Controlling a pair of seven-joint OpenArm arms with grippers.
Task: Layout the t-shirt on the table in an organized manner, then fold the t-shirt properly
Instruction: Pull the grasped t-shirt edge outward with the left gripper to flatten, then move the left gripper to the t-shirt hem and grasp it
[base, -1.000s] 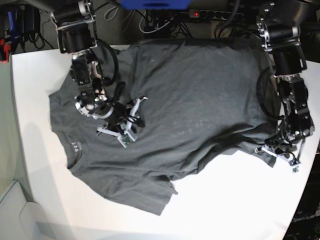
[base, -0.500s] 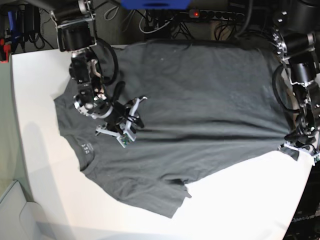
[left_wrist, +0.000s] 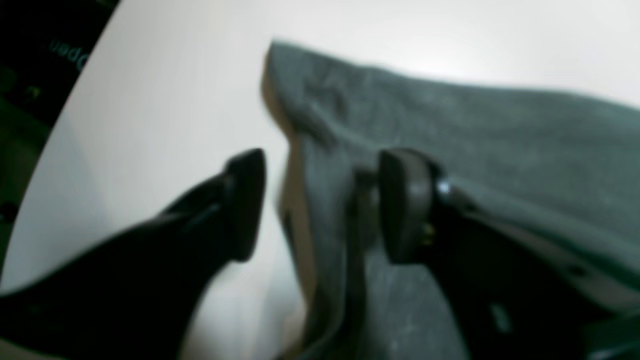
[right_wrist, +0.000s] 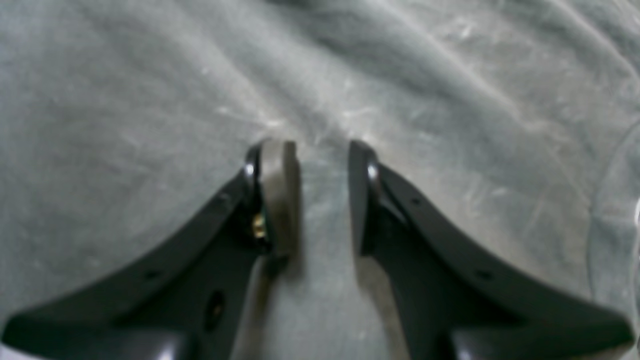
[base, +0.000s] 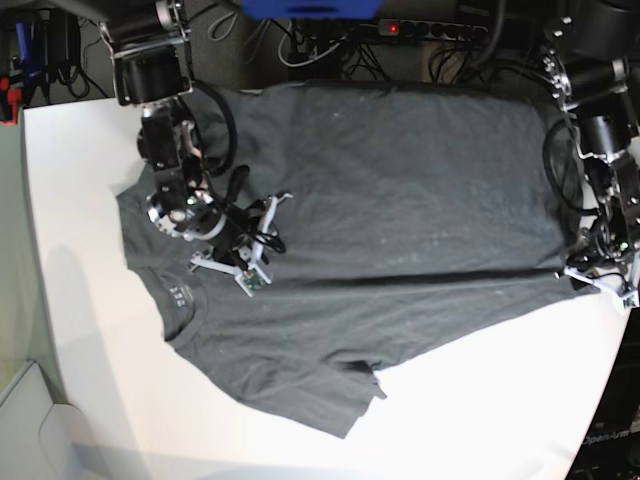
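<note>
Now, left gripper (left_wrist: 320, 200) spread at the t-shirt's (base: 380, 230) hem corner, cloth edge loose between the jaws — nothing pinched. Right gripper (right_wrist: 322, 192) part-open, pads hovering over the shirt near the collar. Shirt spread across the table (base: 480, 400), long axis running from one arm to the other — lower sleeve rumpled, nearer the right arm.

Dark grey t-shirt (base: 400, 200) lies spread flat on the white table (base: 480, 410), neck label left, hem right. Near sleeve rumpled; light creases across body; far edge at table's back.
</note>
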